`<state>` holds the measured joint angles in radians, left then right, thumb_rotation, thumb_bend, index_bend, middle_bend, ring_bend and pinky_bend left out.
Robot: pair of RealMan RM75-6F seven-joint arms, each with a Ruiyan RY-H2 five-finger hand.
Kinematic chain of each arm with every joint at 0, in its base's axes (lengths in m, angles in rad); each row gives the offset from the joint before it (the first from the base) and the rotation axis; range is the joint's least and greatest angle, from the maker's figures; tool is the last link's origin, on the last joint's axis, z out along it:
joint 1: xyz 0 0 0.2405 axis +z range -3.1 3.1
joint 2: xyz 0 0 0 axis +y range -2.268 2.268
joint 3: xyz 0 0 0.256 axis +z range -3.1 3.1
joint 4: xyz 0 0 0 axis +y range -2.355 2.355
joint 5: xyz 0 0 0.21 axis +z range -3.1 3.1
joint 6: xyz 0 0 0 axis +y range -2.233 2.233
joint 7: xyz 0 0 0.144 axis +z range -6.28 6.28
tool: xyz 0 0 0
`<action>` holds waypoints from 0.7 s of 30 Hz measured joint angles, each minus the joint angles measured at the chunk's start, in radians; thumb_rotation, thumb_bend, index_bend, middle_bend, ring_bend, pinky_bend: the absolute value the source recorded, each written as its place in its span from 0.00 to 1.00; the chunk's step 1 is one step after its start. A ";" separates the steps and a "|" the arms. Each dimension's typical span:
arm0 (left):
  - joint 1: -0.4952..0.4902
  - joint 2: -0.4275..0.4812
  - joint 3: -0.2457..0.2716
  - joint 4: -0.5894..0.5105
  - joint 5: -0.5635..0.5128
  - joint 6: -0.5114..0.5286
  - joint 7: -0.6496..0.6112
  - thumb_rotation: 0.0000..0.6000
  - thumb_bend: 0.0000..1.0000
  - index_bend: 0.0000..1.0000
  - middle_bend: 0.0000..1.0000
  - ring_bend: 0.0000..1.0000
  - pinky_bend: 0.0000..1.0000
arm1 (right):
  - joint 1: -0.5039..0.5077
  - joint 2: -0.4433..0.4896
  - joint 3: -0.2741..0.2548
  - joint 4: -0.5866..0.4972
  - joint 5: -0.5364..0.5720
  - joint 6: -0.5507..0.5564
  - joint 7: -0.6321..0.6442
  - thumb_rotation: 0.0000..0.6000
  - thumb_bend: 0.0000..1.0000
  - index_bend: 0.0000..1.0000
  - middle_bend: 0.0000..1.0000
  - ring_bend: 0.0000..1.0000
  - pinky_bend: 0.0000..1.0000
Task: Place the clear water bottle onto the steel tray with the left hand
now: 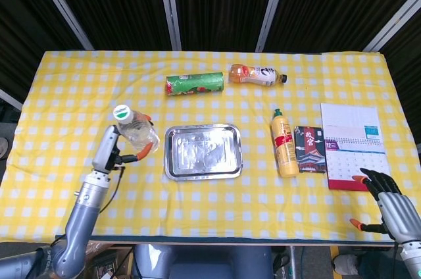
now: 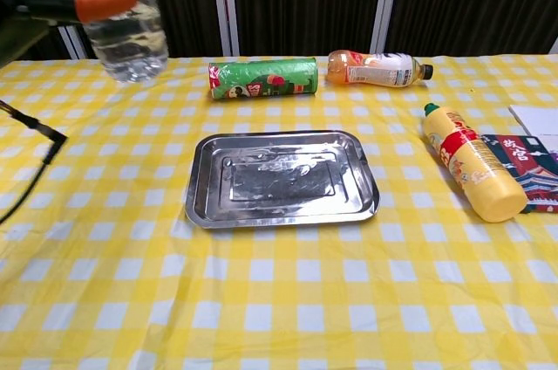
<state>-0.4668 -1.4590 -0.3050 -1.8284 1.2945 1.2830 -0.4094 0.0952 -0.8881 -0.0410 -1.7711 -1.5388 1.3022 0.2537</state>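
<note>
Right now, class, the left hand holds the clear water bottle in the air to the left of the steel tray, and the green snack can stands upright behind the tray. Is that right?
Not quite. The green cylindrical snack can lies on its side behind the rectangular steel tray, as the chest view shows. The rest holds: the left hand grips the clear plastic water bottle in the air, left of the tray.

Green can (image 1: 195, 84), orange bottle (image 1: 256, 75), yellow bottle (image 1: 284, 143), booklet (image 1: 310, 149), calendar (image 1: 352, 144).
</note>
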 measured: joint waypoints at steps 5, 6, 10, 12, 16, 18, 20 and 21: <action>0.082 0.134 0.006 0.028 -0.001 0.039 -0.094 1.00 0.51 0.55 0.56 0.33 0.38 | 0.003 -0.003 -0.004 -0.006 -0.007 -0.005 -0.014 1.00 0.16 0.21 0.10 0.06 0.05; 0.094 0.149 0.007 0.041 -0.003 0.041 -0.121 1.00 0.51 0.55 0.56 0.33 0.38 | 0.004 -0.004 -0.005 -0.009 -0.008 -0.007 -0.018 1.00 0.16 0.21 0.10 0.06 0.05; 0.144 0.200 0.010 0.134 -0.014 0.047 -0.244 1.00 0.51 0.55 0.56 0.33 0.38 | 0.005 -0.008 -0.007 -0.015 -0.009 -0.009 -0.032 1.00 0.16 0.21 0.10 0.06 0.05; 0.167 0.224 0.009 0.195 -0.022 0.050 -0.301 1.00 0.51 0.55 0.56 0.33 0.38 | 0.006 -0.010 -0.005 -0.013 -0.002 -0.011 -0.037 1.00 0.16 0.21 0.10 0.06 0.05; 0.202 0.263 0.004 0.275 -0.028 0.056 -0.391 1.00 0.51 0.55 0.56 0.33 0.37 | 0.007 -0.011 -0.004 -0.014 0.005 -0.016 -0.045 1.00 0.16 0.21 0.10 0.06 0.05; 0.206 0.272 0.005 0.288 -0.021 0.054 -0.409 1.00 0.51 0.55 0.56 0.33 0.37 | 0.010 -0.013 -0.005 -0.016 0.007 -0.022 -0.050 1.00 0.16 0.21 0.10 0.06 0.05; 0.198 0.257 0.008 0.289 -0.014 0.045 -0.402 1.00 0.51 0.55 0.56 0.33 0.37 | 0.010 -0.015 -0.006 -0.019 0.006 -0.022 -0.055 1.00 0.16 0.21 0.10 0.06 0.05; 0.192 0.244 0.009 0.288 -0.012 0.038 -0.397 1.00 0.51 0.55 0.56 0.33 0.37 | 0.011 -0.015 -0.006 -0.019 0.005 -0.021 -0.057 1.00 0.16 0.21 0.10 0.06 0.05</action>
<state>-0.2747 -1.2146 -0.2957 -1.5400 1.2820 1.3213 -0.8067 0.1058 -0.9032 -0.0467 -1.7906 -1.5340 1.2808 0.1971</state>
